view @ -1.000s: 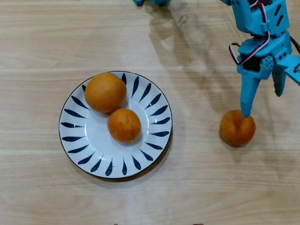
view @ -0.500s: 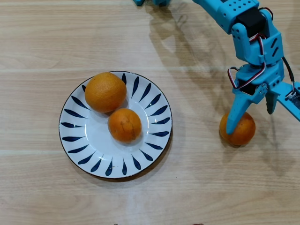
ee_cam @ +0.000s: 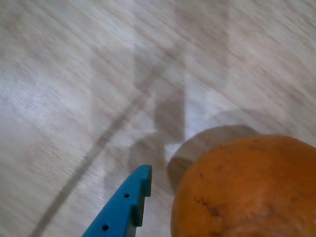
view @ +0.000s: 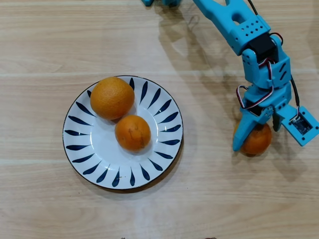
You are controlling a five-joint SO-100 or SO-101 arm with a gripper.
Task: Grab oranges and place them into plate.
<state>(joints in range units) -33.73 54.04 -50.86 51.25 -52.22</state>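
The white plate (view: 89,149) with dark blue leaf strokes lies left of centre in the overhead view. It holds two oranges: a larger one (view: 112,97) at its upper left and a smaller one (view: 132,133) near its middle. A third orange (view: 258,140) is off to the right, between the fingers of my blue gripper (view: 256,134), which is closing on it. In the wrist view this orange (ee_cam: 247,192) fills the lower right and looks sharp, while the table behind is blurred. One blue finger (ee_cam: 126,207) shows just left of it; the other finger is out of view.
The light wooden table (view: 224,199) carries nothing else. My blue arm (view: 239,25) reaches in from the top right of the overhead view, with its shadow falling to the left of it.
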